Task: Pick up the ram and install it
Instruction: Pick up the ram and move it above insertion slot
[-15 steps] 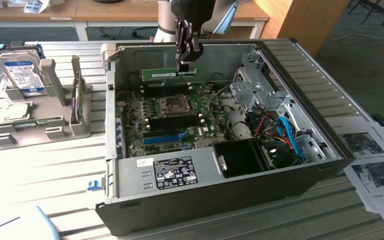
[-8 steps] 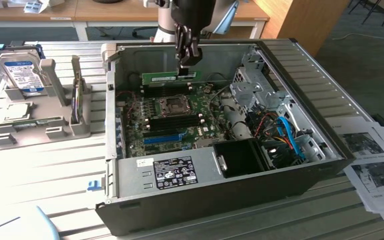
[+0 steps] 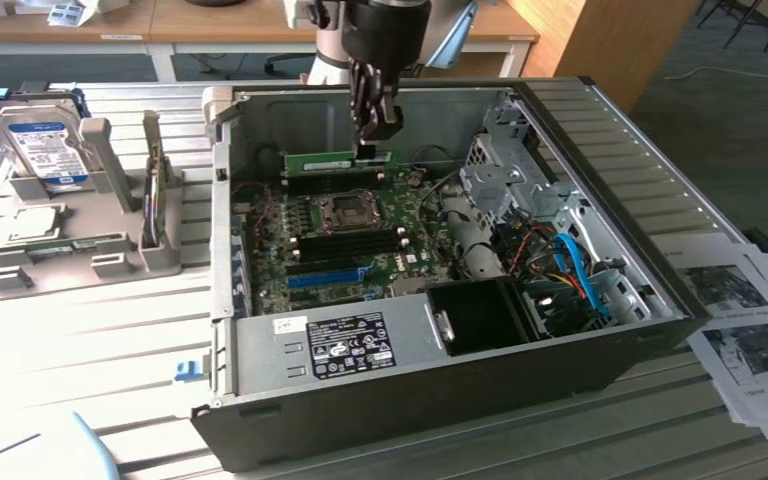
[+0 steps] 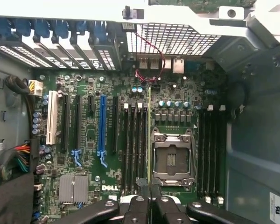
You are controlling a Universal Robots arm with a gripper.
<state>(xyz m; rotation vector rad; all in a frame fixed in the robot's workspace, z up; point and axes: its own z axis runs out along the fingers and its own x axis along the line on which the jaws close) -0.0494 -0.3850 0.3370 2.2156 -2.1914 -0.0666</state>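
Ram (image 3: 328,160) hung edge-down inside the open computer case (image 3: 398,400), pinched by the claw (image 3: 375,148), whose fingers were closed almost fully on the stick's upper edge and held nothing else. Directly beneath the claw lay the motherboard (image 4: 84,88). The wrist view showed the green board as a thin line running lengthwise along the bank of black memory slots (image 4: 133,144), on the side of that bank nearest the processor socket (image 4: 170,161) — whether it had touched a slot could not be told. The pick-up looked done and the install step in hand, with the ram not yet seated. Seating it would likely call for squaring the bottom edge over one slot, then a straight push down from the claw — a tilted or offset stick could jam. The long blue slot (image 4: 101,126) sat farther out from the claw, beyond the black bank.
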